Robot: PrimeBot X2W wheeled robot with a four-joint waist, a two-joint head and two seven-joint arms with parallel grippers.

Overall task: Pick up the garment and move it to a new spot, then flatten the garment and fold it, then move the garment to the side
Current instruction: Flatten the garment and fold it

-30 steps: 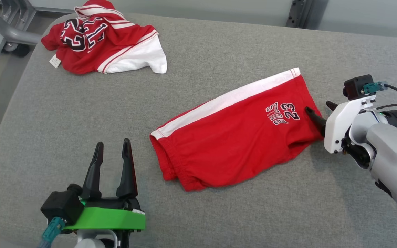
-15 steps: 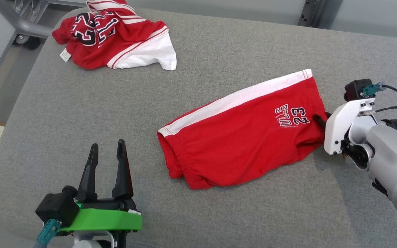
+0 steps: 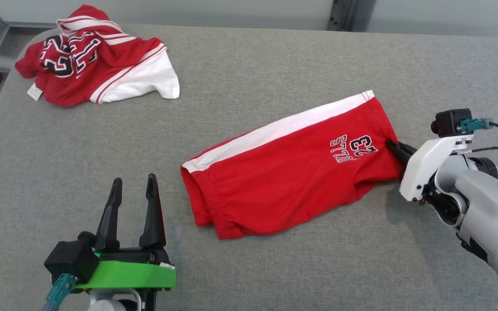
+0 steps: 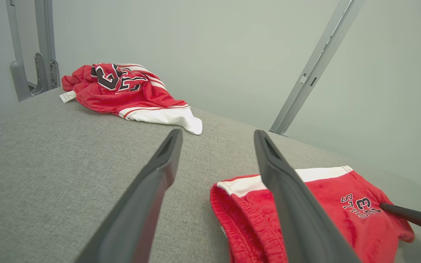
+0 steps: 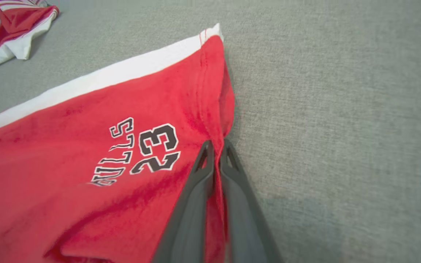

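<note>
Two red garments lie on my grey padded desk [image 3: 249, 65]: a crumpled jersey [image 3: 89, 56] sits well away from the shorts [image 3: 283, 181], up and to their left, while the shorts themselves lie spread near the middle, with the white side stripe along their far edge. To the lower left of the shorts I see my left gripper [image 3: 134, 178] hovering apart from the cloth, its jaws released wide. At the shorts' right-hand hem, just beside the printed 23, my right gripper [image 5: 217, 144] has its jaws clenched on a pinch of the red fabric.
</note>
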